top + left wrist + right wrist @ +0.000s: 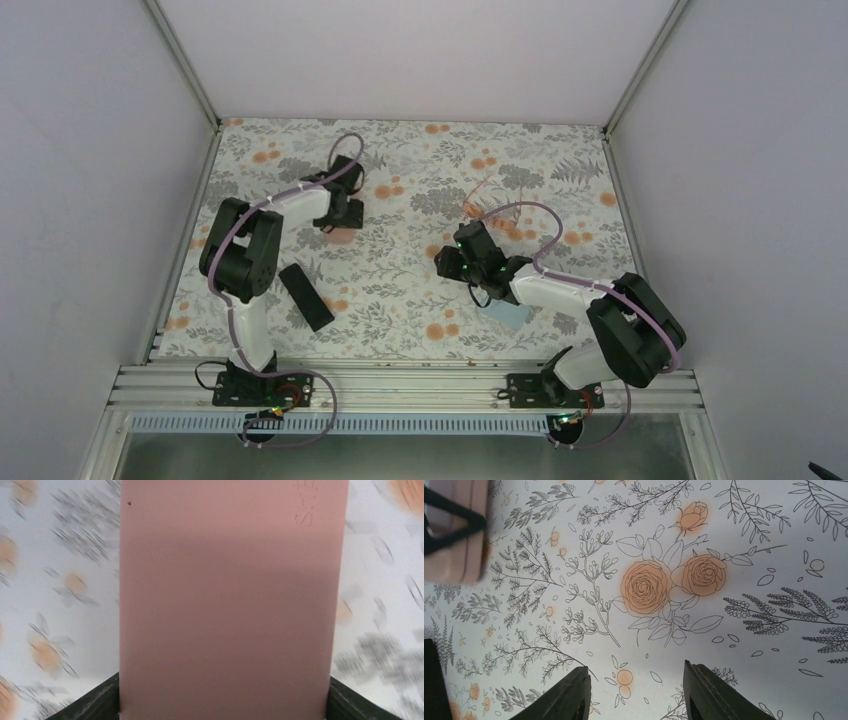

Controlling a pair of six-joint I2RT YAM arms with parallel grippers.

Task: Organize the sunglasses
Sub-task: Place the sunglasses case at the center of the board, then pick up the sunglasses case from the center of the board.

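We see left gripper (223, 706) clamping pink case (230, 605) filling mid-frame; right gripper (636, 692), bottom centre, gapes empty above floral table (769, 645).

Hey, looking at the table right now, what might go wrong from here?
The left fingers flank the smooth pink case, with most of it sticking out past them, so it may swivel or slip if lifted. The open right gripper hovers close to the pale sunglasses, whose thin frame could get knocked or snagged.
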